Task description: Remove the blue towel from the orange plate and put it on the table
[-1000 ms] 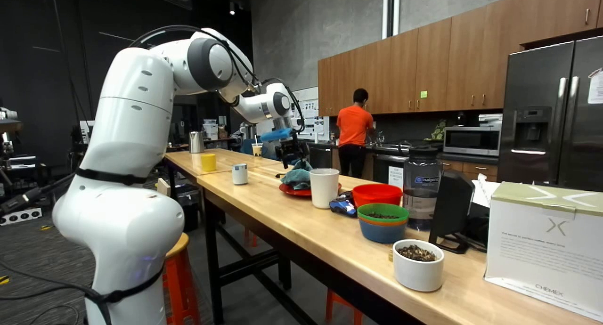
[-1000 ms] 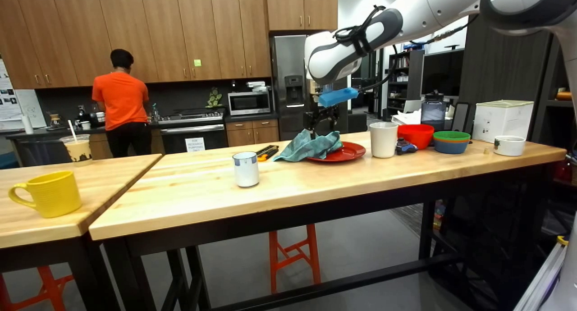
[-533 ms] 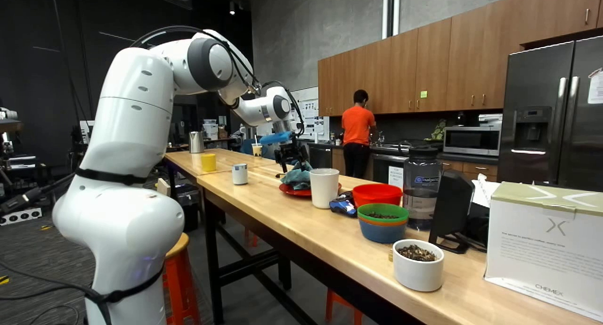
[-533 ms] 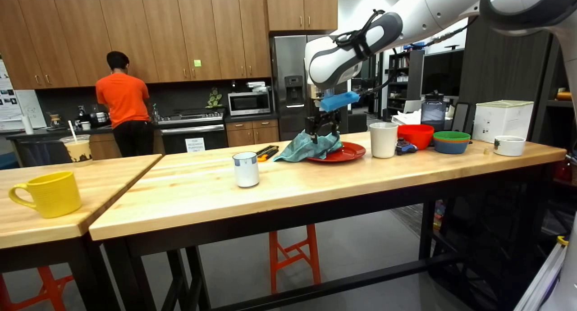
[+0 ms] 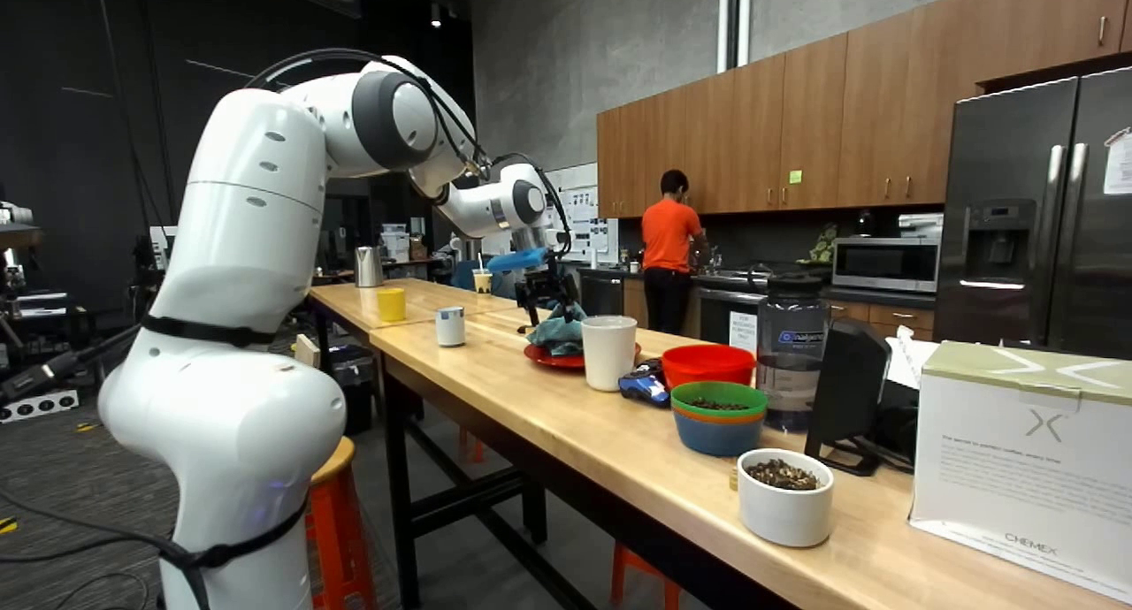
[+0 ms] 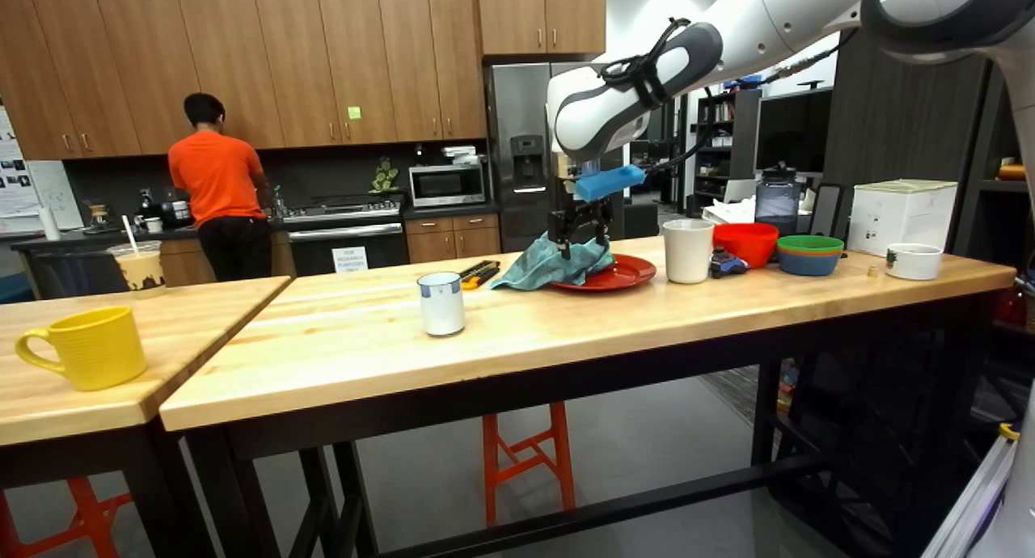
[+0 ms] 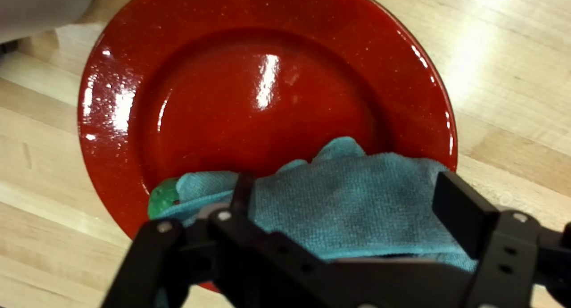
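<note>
The blue-green towel (image 6: 550, 265) lies crumpled, partly on the red plate (image 6: 631, 276) and partly over its edge onto the wooden table (image 6: 364, 340). It shows in both exterior views, with the towel (image 5: 555, 331) on the near plate (image 5: 546, 360). In the wrist view the towel (image 7: 357, 210) covers the lower part of the plate (image 7: 250, 98). A small green thing (image 7: 163, 197) shows at the towel's edge. My gripper (image 7: 352, 201) is open with its fingers apart, pointing down with the towel between them. In both exterior views the gripper (image 6: 583, 243) is low over the towel; exact contact is unclear.
A tall white cup (image 6: 687, 252) stands close beside the plate, with a red bowl (image 6: 750, 243) and stacked bowls (image 6: 810, 256) beyond. A black-and-orange tool (image 6: 480, 275) and a small white mug (image 6: 441, 305) stand on the towel's other side.
My gripper has come down a little toward the towel, mostly in the first half second. The towel and plate have not moved. The person in the background shifted slightly.
</note>
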You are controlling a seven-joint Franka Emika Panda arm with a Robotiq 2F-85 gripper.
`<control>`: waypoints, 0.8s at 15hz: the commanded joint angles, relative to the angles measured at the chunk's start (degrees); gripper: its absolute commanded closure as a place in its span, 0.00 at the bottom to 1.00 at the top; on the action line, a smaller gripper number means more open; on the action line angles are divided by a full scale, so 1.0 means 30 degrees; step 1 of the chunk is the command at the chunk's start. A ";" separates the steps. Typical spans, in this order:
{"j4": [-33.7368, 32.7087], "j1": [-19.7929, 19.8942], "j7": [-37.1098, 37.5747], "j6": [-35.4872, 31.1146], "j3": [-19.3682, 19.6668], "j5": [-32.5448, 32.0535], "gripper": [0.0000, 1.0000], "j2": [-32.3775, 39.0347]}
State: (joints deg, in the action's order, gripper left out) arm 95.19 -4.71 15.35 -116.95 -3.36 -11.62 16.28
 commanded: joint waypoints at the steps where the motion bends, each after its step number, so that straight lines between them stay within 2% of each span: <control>1: 0.0021 -0.0193 -0.0209 0.0178 0.0278 0.0226 0.00 -0.0104; 10: -0.0046 -0.0316 -0.0069 0.0055 0.0278 0.0097 0.00 0.0055; 12: -0.0626 -0.0355 0.0045 0.0085 0.0312 0.0041 0.00 0.0591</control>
State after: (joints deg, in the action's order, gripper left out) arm 95.20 -4.96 15.33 -116.94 -3.36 -11.62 16.52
